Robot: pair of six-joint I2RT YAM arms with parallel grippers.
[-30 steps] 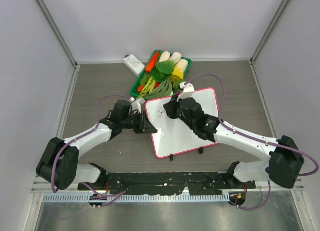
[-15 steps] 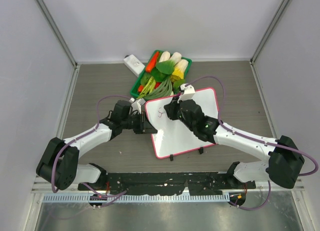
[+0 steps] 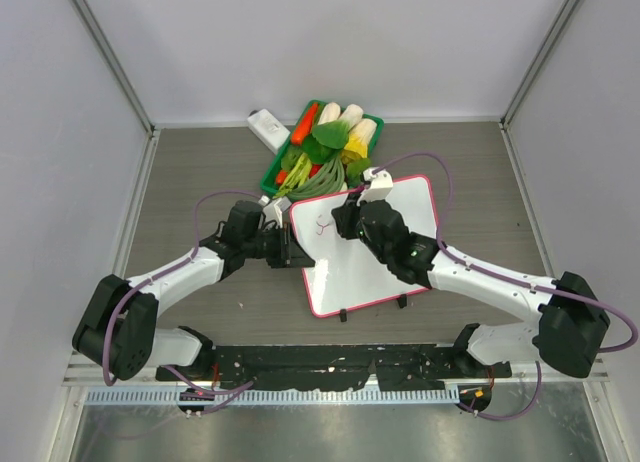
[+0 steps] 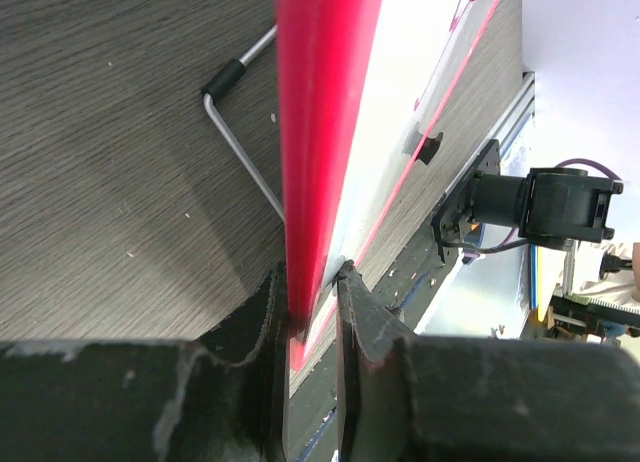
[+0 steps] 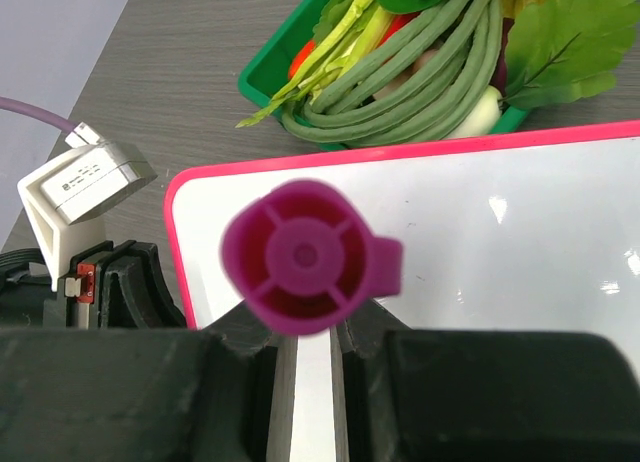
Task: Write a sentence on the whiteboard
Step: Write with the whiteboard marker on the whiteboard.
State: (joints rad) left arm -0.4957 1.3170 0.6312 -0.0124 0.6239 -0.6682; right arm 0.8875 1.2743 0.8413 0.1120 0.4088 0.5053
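Whiteboard (image 3: 370, 267), pink-rimmed, faintly marked, sits clamped in left pincer (image 4: 312, 287); right pincer (image 5: 308, 327) grips magenta marker (image 5: 300, 254).

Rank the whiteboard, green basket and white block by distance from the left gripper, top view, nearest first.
1. whiteboard: left edge clamped in the left gripper.
2. green basket: just beyond the board.
3. white block: farthest back, left of the basket.

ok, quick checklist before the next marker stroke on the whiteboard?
1. Left gripper clamped on the whiteboard rim: ok.
2. Right gripper shut on the marker: ok.
3. Marker's writing end touching the board: cannot tell, hidden below the gripper.
4. Sentence finished: not ok, only a few strokes near the far left corner.
5. Blank board to the right of the strokes: ok.
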